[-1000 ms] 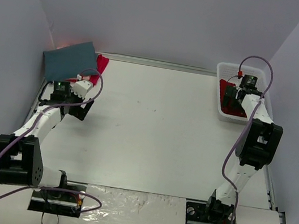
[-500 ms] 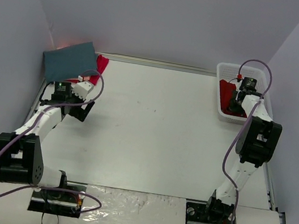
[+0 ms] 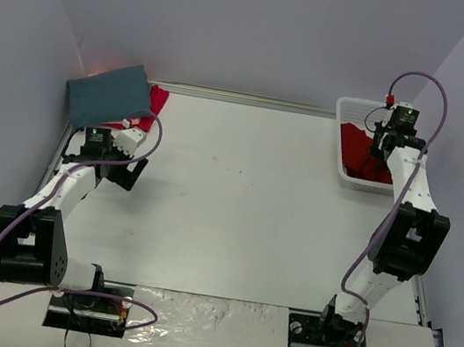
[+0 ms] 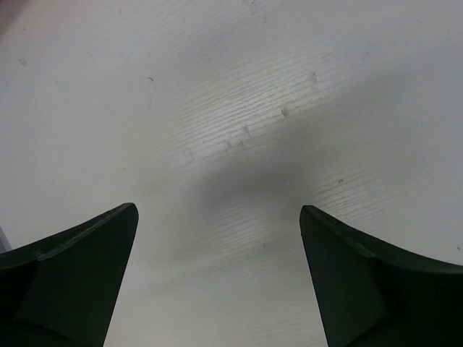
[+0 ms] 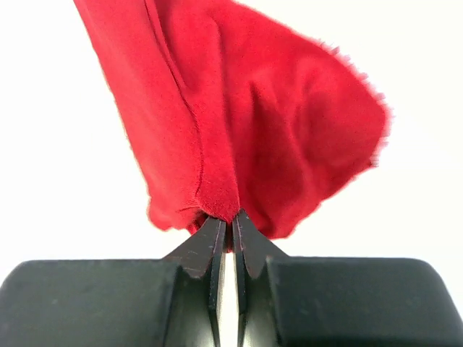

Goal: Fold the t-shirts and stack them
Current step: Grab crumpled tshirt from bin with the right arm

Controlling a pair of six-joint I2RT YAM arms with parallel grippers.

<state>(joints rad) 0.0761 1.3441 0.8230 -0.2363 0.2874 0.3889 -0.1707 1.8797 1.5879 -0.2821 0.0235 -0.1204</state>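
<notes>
The bright pinkish-red soft cloth t-shirt (image 5: 239, 108) sits in the white plastic mesh basket (image 3: 342, 125), far right; the right gripper (image 5: 226, 217), apart a second ago, has clamped on a fold and risen, so pick-up has begun; the left gripper (image 4: 217, 213) hangs apart over the white table (image 3: 238, 192), near the folded slate-teal shirt (image 3: 110, 93) stacked on the deep red shirt (image 3: 157, 99), far left.

A big white table (image 3: 245, 202) fills the middle of the top view. It is flat, with a few tiny dark specks near its middle. In the left wrist view the table (image 4: 239, 94) shows thin lines and small scratches, and a soft grey shadow lies across it. A white plastic basket (image 3: 339, 156) sits in the upper right, at the table's far corner. Pale grey walls (image 3: 257, 26) stand at the back and on both sides. A crinkly white sheet (image 3: 215, 327) covers the bottom edge.
</notes>
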